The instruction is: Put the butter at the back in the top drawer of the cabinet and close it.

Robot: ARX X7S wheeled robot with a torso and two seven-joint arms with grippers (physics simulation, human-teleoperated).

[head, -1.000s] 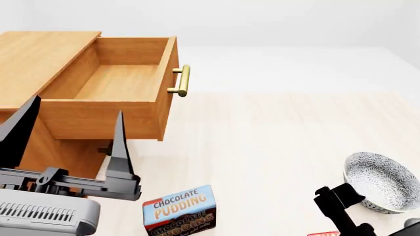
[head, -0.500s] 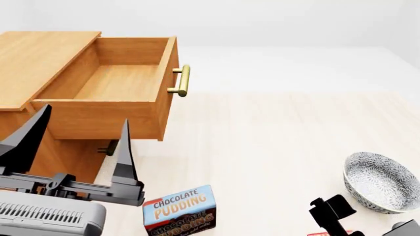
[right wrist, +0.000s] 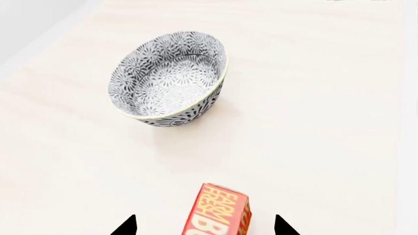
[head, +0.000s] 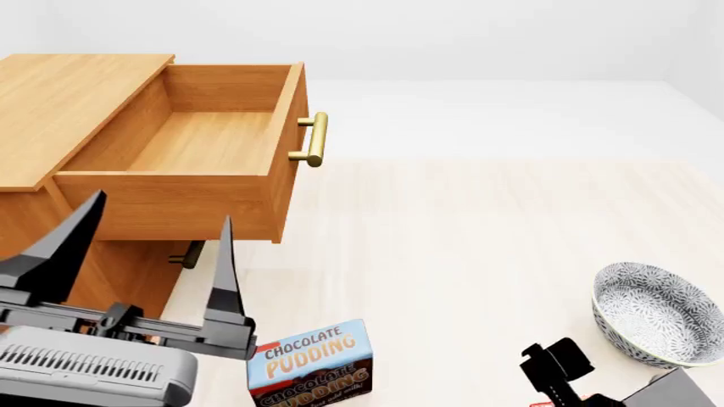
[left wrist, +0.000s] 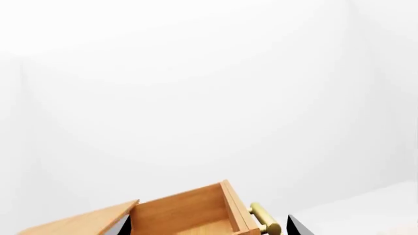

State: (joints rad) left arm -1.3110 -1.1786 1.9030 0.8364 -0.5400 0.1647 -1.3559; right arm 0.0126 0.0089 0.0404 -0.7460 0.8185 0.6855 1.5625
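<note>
Left gripper [head: 142,254] at seven o'clock in the head view: two long, black, blade-like fingers tapering to points, mounted on a dark grey crossbar with small bolts and brackets. Behind it, a light grey housing with a row of ventilation slots. Right gripper [head: 554,369] at five o'clock: blocky, matte black, with a grey wrist section.
</note>
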